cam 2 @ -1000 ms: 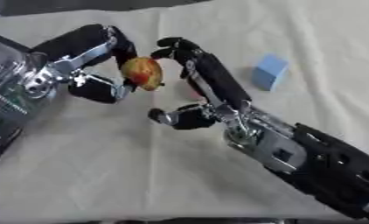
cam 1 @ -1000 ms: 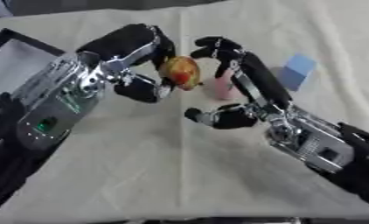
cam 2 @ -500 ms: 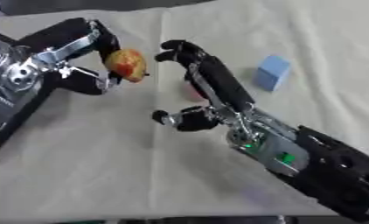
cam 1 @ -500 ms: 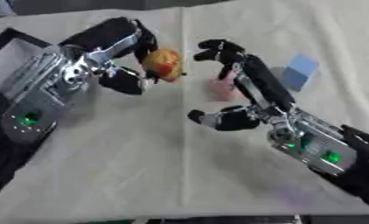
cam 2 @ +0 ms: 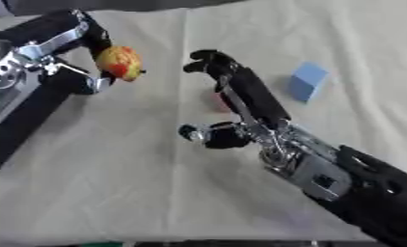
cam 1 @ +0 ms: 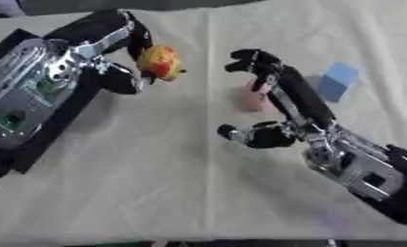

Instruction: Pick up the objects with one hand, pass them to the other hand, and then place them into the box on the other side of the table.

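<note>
Above the box [cam 1: 21,43], left robot hand [cam 1: 122,53] grips a yellow-red fruit [cam 1: 160,62].

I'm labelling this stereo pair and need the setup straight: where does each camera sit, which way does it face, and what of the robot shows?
Left eye view: in the head, looking down at the cloth-covered table; left hand holding the red-yellow fruit, right hand open.
Right eye view: beside it, facing the same way, scene shifted leftward; same arms.
Shared: both hands, fruit, blue block, a pink object partly behind the right hand.
</note>
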Controlling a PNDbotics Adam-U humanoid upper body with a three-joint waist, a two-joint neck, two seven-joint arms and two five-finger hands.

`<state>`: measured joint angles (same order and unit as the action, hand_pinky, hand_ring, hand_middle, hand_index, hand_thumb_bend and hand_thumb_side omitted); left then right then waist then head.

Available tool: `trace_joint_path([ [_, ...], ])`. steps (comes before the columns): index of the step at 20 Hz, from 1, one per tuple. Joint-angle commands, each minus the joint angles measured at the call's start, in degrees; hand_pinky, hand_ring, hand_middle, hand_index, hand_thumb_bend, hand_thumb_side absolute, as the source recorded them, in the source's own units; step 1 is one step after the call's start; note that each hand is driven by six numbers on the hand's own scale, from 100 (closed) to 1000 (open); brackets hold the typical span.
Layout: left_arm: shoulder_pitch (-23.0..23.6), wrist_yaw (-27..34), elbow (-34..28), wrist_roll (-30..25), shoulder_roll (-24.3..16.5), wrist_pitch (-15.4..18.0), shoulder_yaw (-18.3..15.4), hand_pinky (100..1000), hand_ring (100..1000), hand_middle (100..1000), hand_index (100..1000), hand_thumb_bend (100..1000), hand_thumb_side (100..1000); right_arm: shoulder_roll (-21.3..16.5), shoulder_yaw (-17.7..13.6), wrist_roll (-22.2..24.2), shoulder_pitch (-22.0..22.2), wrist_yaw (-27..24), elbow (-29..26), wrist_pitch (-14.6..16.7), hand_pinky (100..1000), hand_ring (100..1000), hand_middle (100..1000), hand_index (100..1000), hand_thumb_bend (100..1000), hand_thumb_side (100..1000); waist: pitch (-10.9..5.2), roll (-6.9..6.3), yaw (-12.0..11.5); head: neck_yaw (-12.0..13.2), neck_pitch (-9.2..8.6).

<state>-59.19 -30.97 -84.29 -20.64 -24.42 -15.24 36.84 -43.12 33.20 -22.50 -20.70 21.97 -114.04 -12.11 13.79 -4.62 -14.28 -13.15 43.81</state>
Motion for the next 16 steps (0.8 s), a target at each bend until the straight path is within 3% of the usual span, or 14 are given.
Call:
trace_joint_path([
  [1,-0.28,-0.37,-0.26,0.55,-2.92,0.18,-1.59,712,578,410,372,212,100,-1.51,-0.79,-0.42,-0.46,0.5,-0.55,0.01,521,837,845,789,685,100,-2.05,-0.19,-0.06,0.37,0.3],
  [16,4.1,1.79,-1.89,1.11,-10.92,-1.26,-4.88,714,579,406,370,223,101,-1.54,-1.03,-1.14,-0.12,0.89,-0.55,0.12,522,834,842,788,683,100,-1.81,0.06,-0.06,2.24,0.3],
])
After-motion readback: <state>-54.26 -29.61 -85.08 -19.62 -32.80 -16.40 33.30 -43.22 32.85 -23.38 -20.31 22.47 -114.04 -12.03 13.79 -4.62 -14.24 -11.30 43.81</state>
